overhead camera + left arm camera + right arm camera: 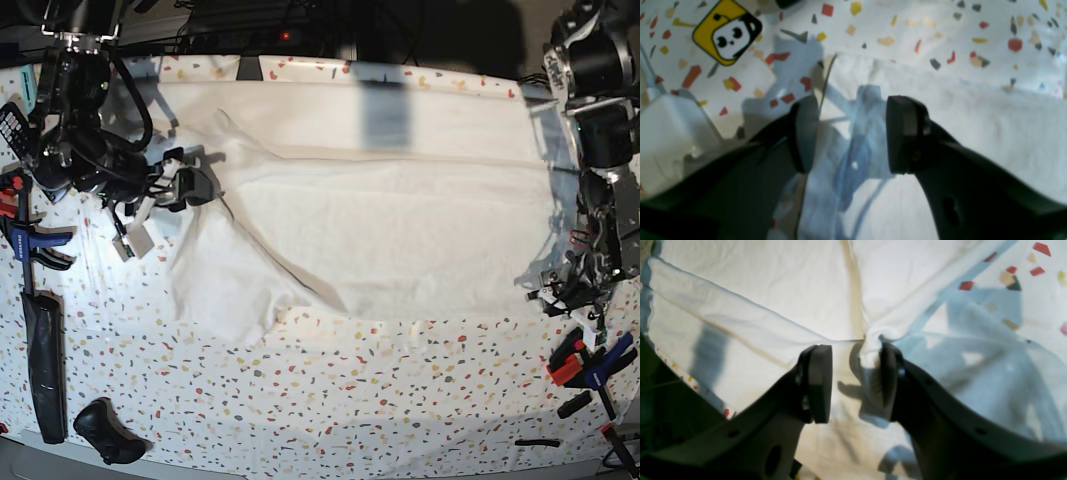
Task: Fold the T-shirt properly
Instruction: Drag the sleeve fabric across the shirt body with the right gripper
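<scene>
No readable writing appears; a yellow rounded-square sticker with a black-and-white panda face [727, 31] lies at 10 o'clock in the left wrist view. The large plain white cloth T-shirt [380, 215] lies spread over the far half of the speckled terrazzo-pattern counter [330, 420], creased, one flap folded toward 7 o'clock. Left gripper [850, 133]: fingers part open, empty, above the shirt's edge. Right gripper [855, 383]: fingers parted, a bunched fold touching one pad.
</scene>
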Robot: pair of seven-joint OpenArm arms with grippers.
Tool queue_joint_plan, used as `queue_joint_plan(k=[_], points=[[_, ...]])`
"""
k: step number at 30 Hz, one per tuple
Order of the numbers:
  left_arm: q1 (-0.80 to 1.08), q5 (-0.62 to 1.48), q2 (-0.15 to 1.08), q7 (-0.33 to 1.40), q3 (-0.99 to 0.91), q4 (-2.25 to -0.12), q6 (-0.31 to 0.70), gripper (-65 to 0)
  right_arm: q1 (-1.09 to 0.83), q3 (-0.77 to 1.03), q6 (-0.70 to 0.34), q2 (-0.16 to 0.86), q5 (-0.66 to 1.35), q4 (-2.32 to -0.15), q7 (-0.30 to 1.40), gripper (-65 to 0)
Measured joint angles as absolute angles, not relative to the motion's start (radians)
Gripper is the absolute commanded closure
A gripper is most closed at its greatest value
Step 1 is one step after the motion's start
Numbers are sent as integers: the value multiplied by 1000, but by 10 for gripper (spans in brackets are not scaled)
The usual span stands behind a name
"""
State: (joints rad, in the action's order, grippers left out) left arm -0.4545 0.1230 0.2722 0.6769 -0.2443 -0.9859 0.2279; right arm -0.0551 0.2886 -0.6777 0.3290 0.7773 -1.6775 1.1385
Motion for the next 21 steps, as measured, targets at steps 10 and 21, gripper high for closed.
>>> queue_joint_plan(k=[10, 21], points=[[-591, 58, 269, 570, -244, -673, 246, -316, -55, 462, -678, 328, 763, -1678, 1139, -242], [-643, 25, 268, 533, -244, -556, 253, -291, -56, 599, -678, 331, 769, -1678, 1114, -242]])
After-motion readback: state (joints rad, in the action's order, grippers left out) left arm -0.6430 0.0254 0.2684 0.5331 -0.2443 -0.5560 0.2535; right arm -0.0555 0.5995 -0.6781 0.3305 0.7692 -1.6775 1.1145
